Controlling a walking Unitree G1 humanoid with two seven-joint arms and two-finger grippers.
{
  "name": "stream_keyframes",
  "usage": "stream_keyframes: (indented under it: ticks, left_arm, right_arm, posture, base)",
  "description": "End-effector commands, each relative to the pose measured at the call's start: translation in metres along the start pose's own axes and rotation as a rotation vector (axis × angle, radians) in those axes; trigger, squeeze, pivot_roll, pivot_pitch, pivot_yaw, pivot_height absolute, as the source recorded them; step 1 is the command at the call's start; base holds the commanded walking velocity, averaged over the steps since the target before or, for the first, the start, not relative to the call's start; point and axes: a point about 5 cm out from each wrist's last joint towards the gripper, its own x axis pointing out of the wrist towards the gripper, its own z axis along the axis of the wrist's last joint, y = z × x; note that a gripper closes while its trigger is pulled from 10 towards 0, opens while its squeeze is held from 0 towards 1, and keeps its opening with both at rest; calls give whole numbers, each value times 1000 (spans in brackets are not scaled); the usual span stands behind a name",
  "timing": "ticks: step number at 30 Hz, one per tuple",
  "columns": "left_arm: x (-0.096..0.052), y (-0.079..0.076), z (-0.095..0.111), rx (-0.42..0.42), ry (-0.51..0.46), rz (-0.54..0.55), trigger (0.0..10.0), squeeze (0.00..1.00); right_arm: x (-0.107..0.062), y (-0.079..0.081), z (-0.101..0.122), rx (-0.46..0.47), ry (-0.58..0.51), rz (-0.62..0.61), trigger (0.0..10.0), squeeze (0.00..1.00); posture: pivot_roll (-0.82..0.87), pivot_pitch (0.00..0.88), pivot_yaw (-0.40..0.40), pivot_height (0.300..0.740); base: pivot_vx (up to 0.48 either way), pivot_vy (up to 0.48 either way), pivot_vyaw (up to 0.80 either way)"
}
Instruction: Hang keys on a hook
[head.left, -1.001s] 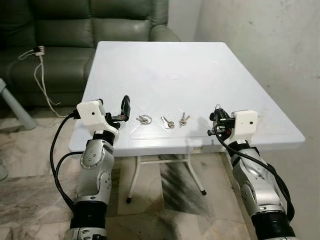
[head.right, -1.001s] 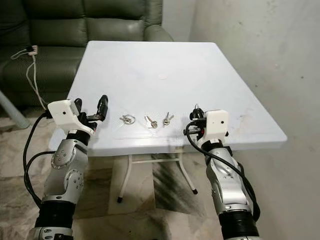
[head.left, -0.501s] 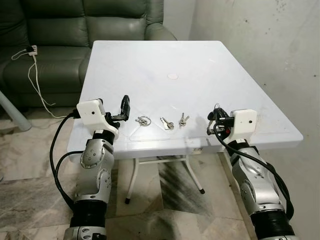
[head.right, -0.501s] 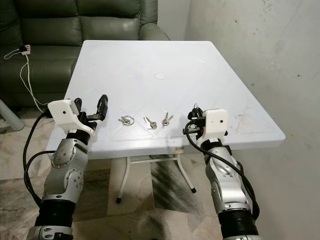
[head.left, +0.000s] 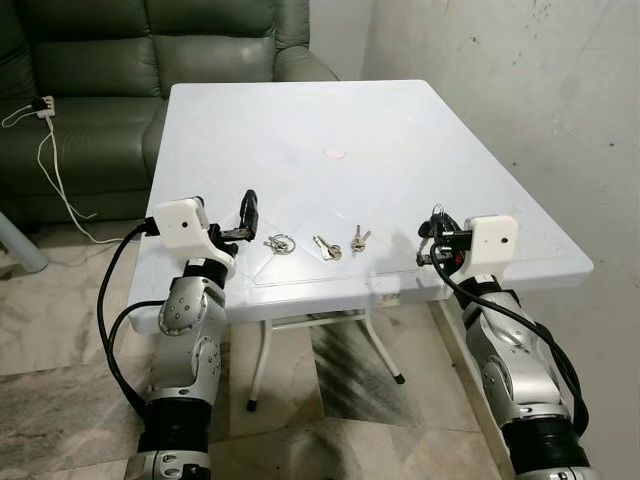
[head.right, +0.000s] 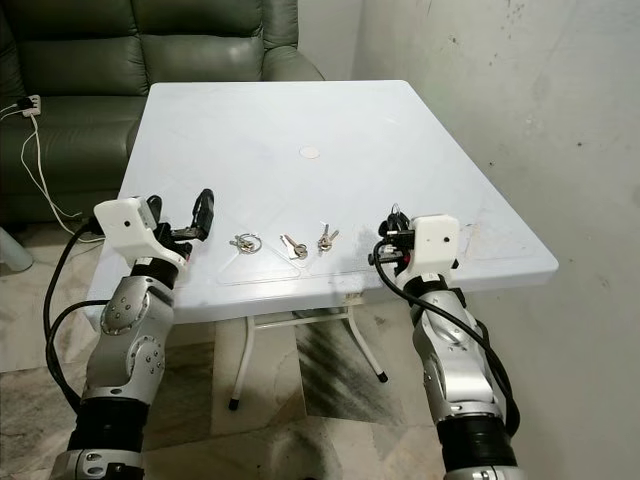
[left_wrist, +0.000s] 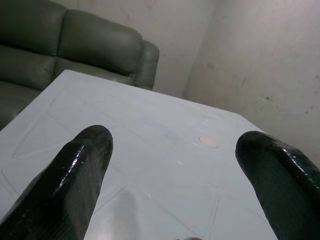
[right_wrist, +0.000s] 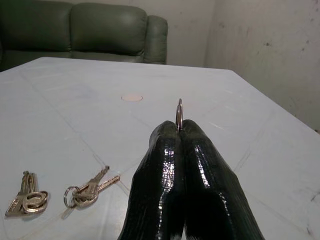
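- Landmark: the white table (head.left: 330, 120), a square top standing before me, with a green sofa (head.left: 150, 60) beyond its far edge and a bare wall (head.left: 520, 90) along its right side.
- My left gripper (head.left: 248, 218) is raised over the table's near-left edge. Its two black fingers (left_wrist: 65, 175) stand wide apart, with nothing between them.
- On the sofa seat, off the table's far-left corner, lies a white cable with a plug (head.left: 40, 105).
- First key set (head.left: 279, 243): a ring lying flat on the table near its front edge, just to the right of my left gripper and apart from it.
- Second key set (head.left: 325, 247): on the table beside the first, toward the middle of the front edge.
- Third key set (head.left: 358, 238): next along the front edge, close to the second; whether they touch I cannot tell.
- A small round mark (head.left: 334, 153) sits near the table's centre, well beyond the keys.
- My right gripper (head.left: 432, 232) is held over the table's near-right edge. Its fingers (right_wrist: 170, 165) are pressed together on a thin metal key ring (right_wrist: 179, 114), which stands upright from between the tips.
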Motion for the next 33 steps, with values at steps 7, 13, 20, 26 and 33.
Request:
stream_keyframes:
  ticks: [7,13,20,26,33]
  left_arm:
    - [4,-1,3,11,-6,5,10000,0]
    - [4,-1,3,7,-6,6,10000,0]
    - [4,-1,3,5,-8,10,10000,0]
    - [5,-1,3,8,-10,12,10000,0]
    - [5,-1,4,24,-16,9,10000,0]
  right_arm:
    - [2,-5,0,8,3,-20,10000,0]
    - [4,-4,0,10,3,-19,10000,0]
    - [5,-5,0,12,3,-21,10000,0]
    - [4,-5,0,13,2,-21,10000,0]
    - [5,-5,0,14,4,-21,10000,0]
  posture:
    - [-34,0,-47,740]
    - [-32,0,-48,740]
    - [-33,0,-48,740]
    - [-34,0,-47,740]
    - [-34,0,-49,740]
  base:
    - [0,0,-781]
    - [0,0,-781]
    - [0,0,-781]
    - [0,0,-781]
    - [0,0,-777]
